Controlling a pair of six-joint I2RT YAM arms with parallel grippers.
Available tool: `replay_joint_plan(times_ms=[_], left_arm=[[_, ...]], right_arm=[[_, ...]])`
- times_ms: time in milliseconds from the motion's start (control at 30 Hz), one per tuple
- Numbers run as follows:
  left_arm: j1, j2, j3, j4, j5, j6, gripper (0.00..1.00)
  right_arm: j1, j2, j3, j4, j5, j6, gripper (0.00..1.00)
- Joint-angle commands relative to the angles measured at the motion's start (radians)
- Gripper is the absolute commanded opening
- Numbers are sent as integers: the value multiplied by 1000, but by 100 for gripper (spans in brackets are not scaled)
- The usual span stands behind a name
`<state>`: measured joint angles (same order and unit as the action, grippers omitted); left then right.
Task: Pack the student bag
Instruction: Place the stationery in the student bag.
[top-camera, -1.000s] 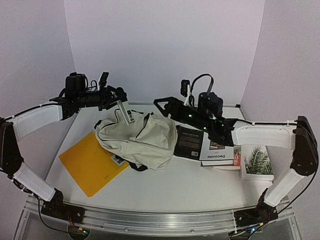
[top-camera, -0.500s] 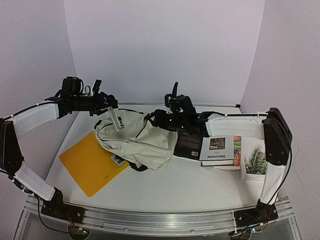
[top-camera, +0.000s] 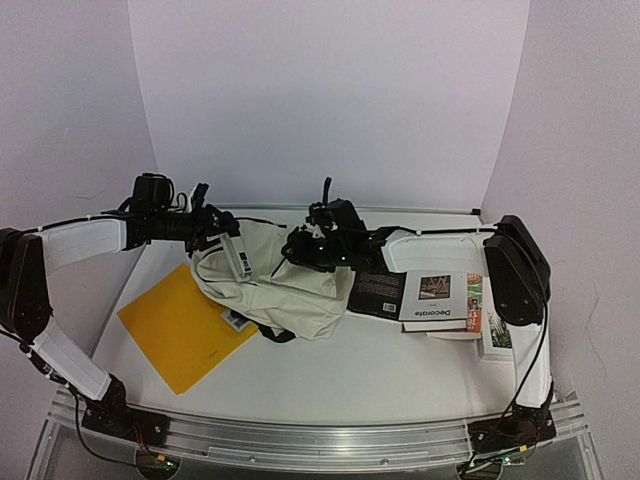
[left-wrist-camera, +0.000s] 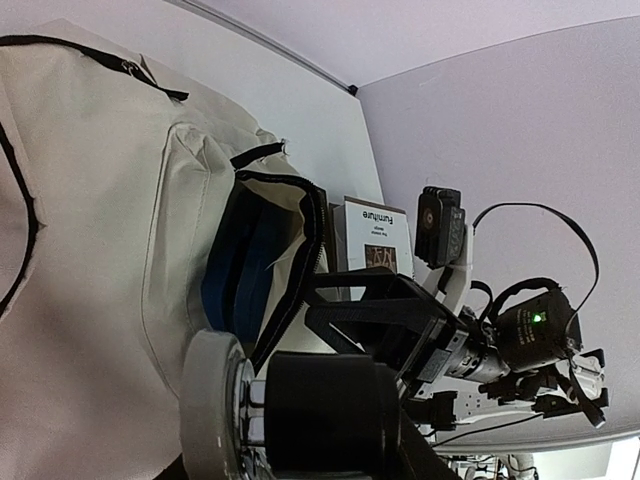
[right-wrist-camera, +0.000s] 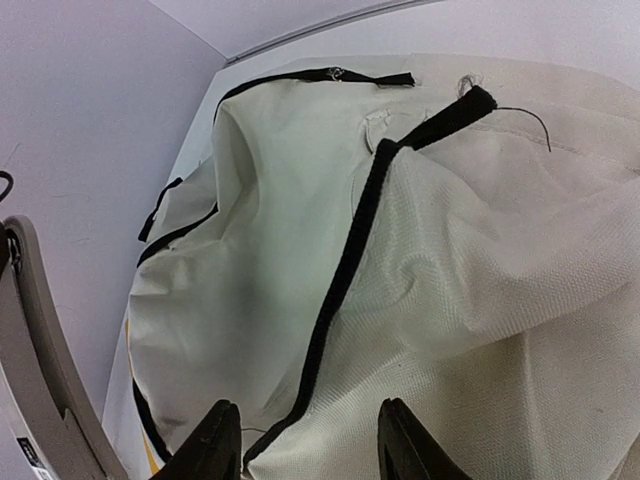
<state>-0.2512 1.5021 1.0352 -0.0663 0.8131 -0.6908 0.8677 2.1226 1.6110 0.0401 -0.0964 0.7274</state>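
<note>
The student bag (top-camera: 290, 285), cream fabric with black zipper trim (right-wrist-camera: 335, 290), lies slumped on the white tabletop (top-camera: 360, 370), left of centre and between the two arms. In the left wrist view its mouth gapes, showing a blue item (left-wrist-camera: 222, 280) inside.

The right end effector (right-wrist-camera: 312, 450) is at the bag's right upper edge. Its two black fingertips (right-wrist-camera: 220, 445) stand apart, one on either side of the zipper trim, and are not pressed together on the fabric.

The left end effector (top-camera: 222, 240) is at the bag's upper left edge, with a pale strip (top-camera: 240, 262) slanting down from it over the fabric. Neither view shows its fingers plainly, so whether it is open, closed or gripping anything cannot be told.

A yellow sheet (top-camera: 180, 325) lies flat to the left, its corner beneath the bag. To the right, a black book (top-camera: 378, 290) touches the bag's side. Beside that is a book titled "Decorate" (top-camera: 437, 300), overlapping a red-covered book (top-camera: 500, 330).
</note>
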Motion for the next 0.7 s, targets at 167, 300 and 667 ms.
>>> replay_joint_plan(times_ms=[167,300,667], left_arm=[[6,-83,-14,99,38,-31,15],[6,-90,-20,103,33,-36,15],[4,-51,-57,155,60,-86,14]], right_arm=[[6,54,69,-20,136,23,39],[8,47,73,-19,179,27,29],[9,-3,59,43,37,-39,0]])
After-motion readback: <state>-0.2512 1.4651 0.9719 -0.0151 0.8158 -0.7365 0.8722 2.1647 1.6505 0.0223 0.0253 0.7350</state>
